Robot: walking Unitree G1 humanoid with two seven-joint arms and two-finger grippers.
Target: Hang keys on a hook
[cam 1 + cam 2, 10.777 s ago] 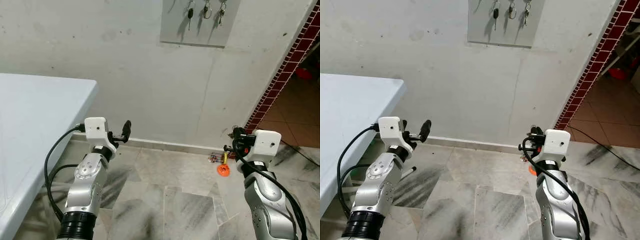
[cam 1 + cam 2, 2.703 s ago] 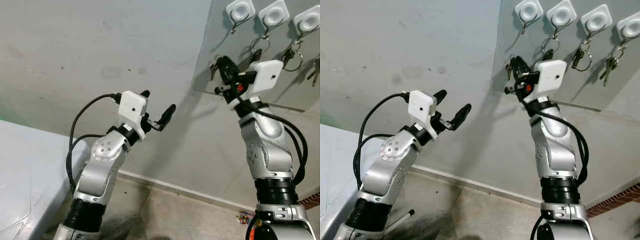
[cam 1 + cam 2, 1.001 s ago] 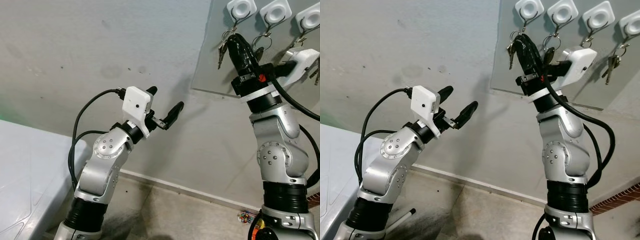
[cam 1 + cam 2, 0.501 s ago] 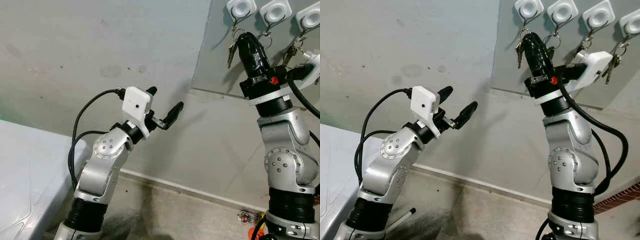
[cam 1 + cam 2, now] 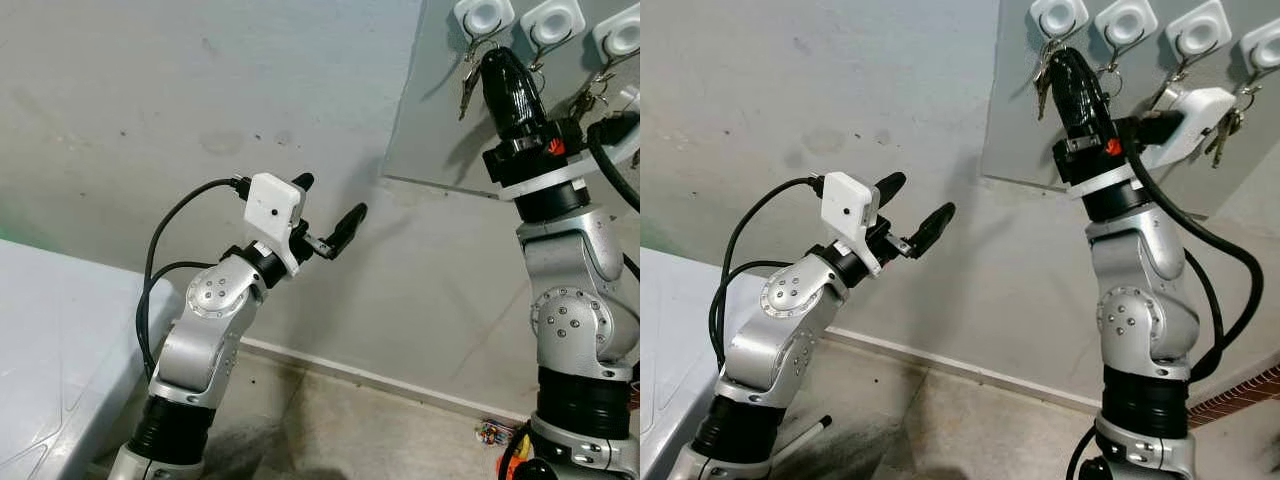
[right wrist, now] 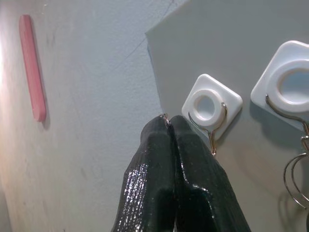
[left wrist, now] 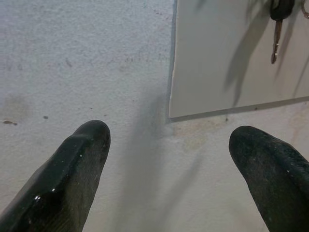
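One keys (image 5: 468, 82) bunch (right gripper (image 6: 168, 122)) at hook (image 6: 211, 107)

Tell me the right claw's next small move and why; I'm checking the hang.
Probably ease the right claw sideways toward the leftmost hook. It is shut on the keys, whose ring peeks out at its tips beside the wire hook, not over it.

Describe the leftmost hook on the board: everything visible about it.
The leftmost hook has a white square base with rounded corners and a round recess, seemingly plastic, stuck on the grey board. A thin metal wire hook curves down from it. The right gripper, fingers pressed together on the keys, sits just beside it. The keys' ring looks at the wire, but whether it is hooked cannot be told.
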